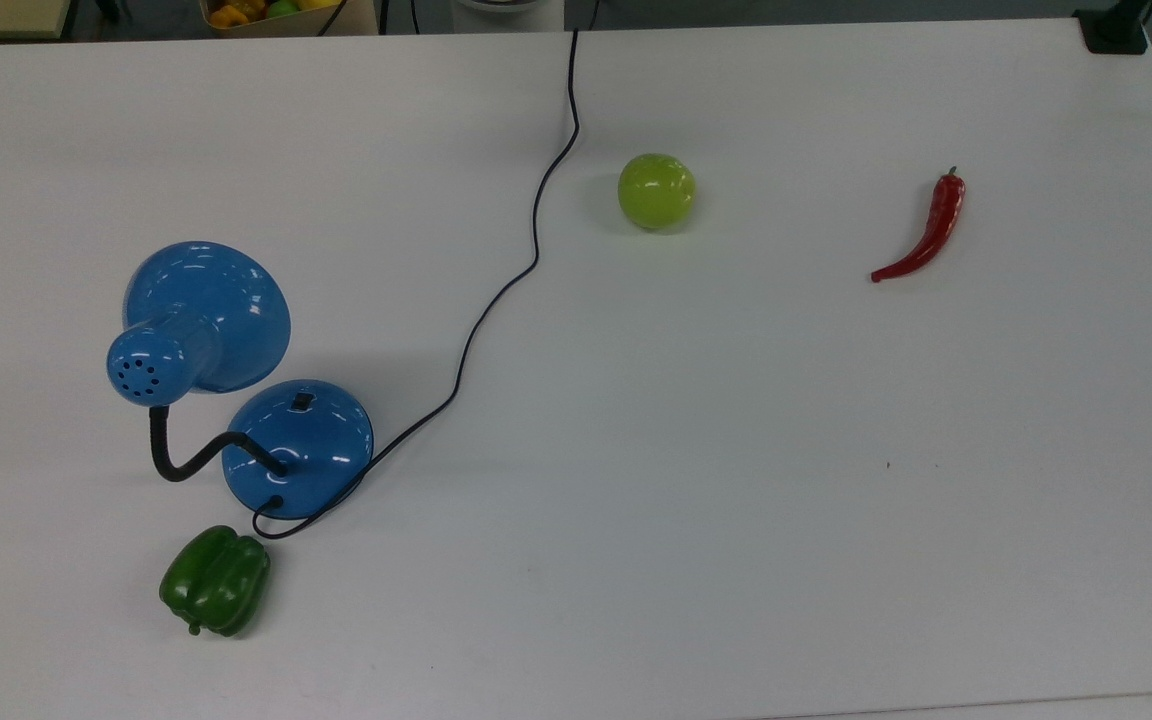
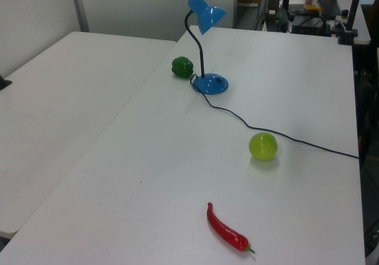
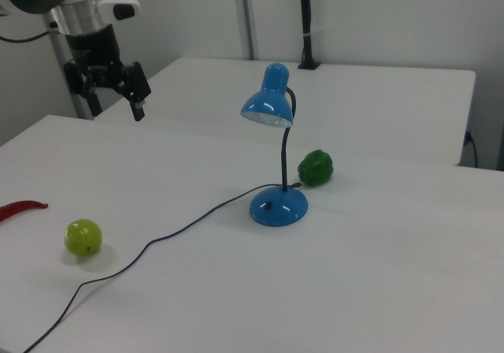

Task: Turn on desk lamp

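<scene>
The desk lamp stands on the white table (image 1: 736,480), with its round blue base (image 1: 298,447) at the top view's lower left. A small black switch (image 1: 303,401) sits on the base. Its cone shade (image 1: 206,315) hangs over the table on a black gooseneck, and no glow falls on the table under it. The left view has the lamp (image 2: 211,84) at the far end of the table. In the right view the lamp (image 3: 279,207) is mid-table and my gripper (image 3: 116,107) hangs open, high at the right view's upper left, far from the lamp.
The lamp's black cord (image 1: 496,290) snakes across the table to its far edge. A green bell pepper (image 1: 215,580) lies close beside the base. A green apple (image 1: 656,190) and a red chilli (image 1: 926,232) lie farther off to the top view's right.
</scene>
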